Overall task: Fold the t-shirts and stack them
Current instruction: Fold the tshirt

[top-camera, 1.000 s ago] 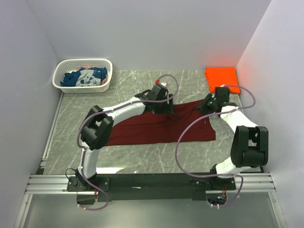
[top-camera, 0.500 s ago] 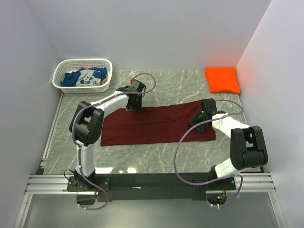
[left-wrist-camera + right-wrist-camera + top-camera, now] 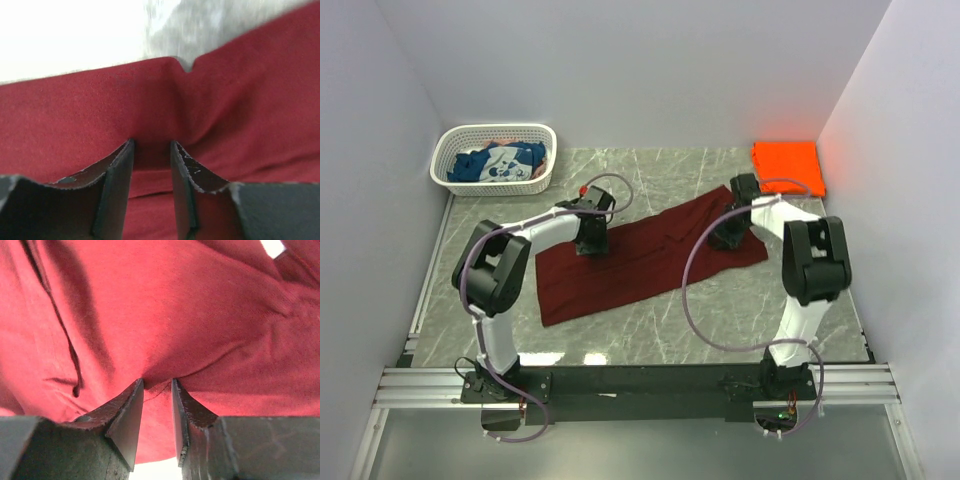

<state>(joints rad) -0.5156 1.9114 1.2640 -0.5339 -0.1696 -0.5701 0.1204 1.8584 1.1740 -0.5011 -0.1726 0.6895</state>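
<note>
The dark maroon t-shirt (image 3: 640, 258) lies as a long strip, slanting from front left to back right across the table. My left gripper (image 3: 592, 238) is at its left back edge, with the jaws part open on the maroon cloth (image 3: 151, 145). My right gripper (image 3: 726, 234) is at its right end, likewise part open on maroon cloth (image 3: 157, 382). The orange t-shirt (image 3: 788, 168) lies folded at the back right corner. The blue t-shirt with a white print (image 3: 500, 163) lies in the basket.
The white lattice basket (image 3: 542, 133) stands at the back left corner. Grey walls close in the table on the left, back and right. The arm cables loop above the shirt.
My left gripper moved left along the shirt's back edge. My right gripper moved down onto the shirt. The shirt's right end swung back, so it now lies slanted and narrower.
</note>
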